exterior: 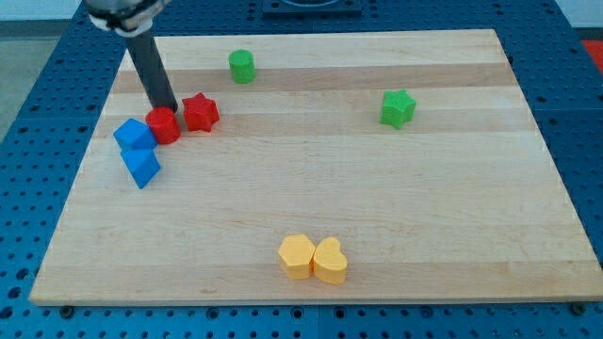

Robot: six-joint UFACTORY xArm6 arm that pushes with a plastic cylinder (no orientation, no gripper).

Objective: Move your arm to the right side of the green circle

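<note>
The green circle (242, 66), a small round block, stands near the board's top edge, left of centre. My rod comes down from the view's top left and my tip (169, 108) rests at the top edge of the red round block (163, 125). The tip is left of and below the green circle, well apart from it. A red star (200, 113) sits just right of the red round block.
Two blue blocks (138, 151) lie touching at the left, below the red round block. A green star (398, 108) sits at the right. A yellow hexagon (297, 255) and a yellow heart (330, 261) touch near the bottom. The wooden board (377, 188) lies on a blue pegboard.
</note>
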